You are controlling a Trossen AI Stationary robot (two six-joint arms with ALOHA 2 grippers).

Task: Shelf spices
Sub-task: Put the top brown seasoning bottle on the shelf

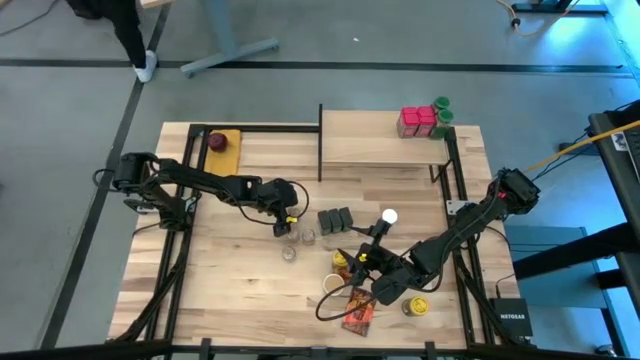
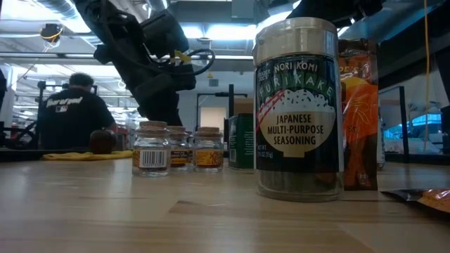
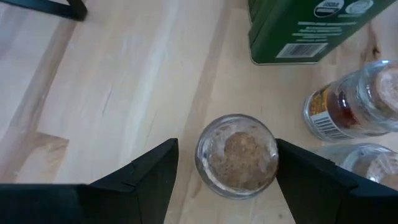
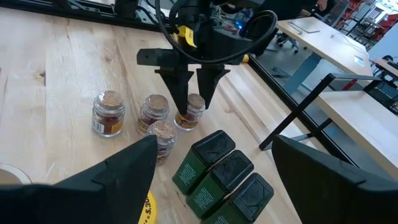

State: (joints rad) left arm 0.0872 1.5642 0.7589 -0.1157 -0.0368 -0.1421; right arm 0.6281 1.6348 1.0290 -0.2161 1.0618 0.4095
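- Left pincer (image 4: pixel 191 93) points down at a slant over a cluster of four small cork-topped glass jars (image 4: pixel 149 118) near the middle of the surface (image 1: pixel 220 290) — fingers spread wide, released, one on each side of the jar with tan powder (image 3: pixel 237 155); contact with the glass can't be told.
- Same jar in the right wrist view: the one farthest right, fingertips straddling its top (image 4: pixel 191 111).
- Three dark green rectangular tins (image 1: pixel 335 220) stand in a tight row just beside the jar cluster, on the shelf side of it.
- Right pincer (image 1: pixel 362 262) sits high over the front of the surface, fingers apart, released, gripping nothing — aimed toward the tins and jars.
- White round part sits on the right pincer.
- Furikake seasoning jar (image 2: pixel 299 112) stands upright close to the low camera, an orange packet (image 2: pixel 358 112) just behind it.
- Yellow-lidded jar (image 1: pixel 416 306) and orange-red packet (image 1: pixel 358 314) lie at the front edge by the right arm.
- Shelf (image 1: pixel 385 140) at the back of the surface — pale board on black frame; red boxes (image 1: pixel 417 121) and two green-lidded jars (image 1: pixel 442 110) stand at its far right corner.
- Dark red round thing on yellow pad (image 1: pixel 222 141) at back left.
- Person in dark top (image 2: pixel 70 112) in the room behind.
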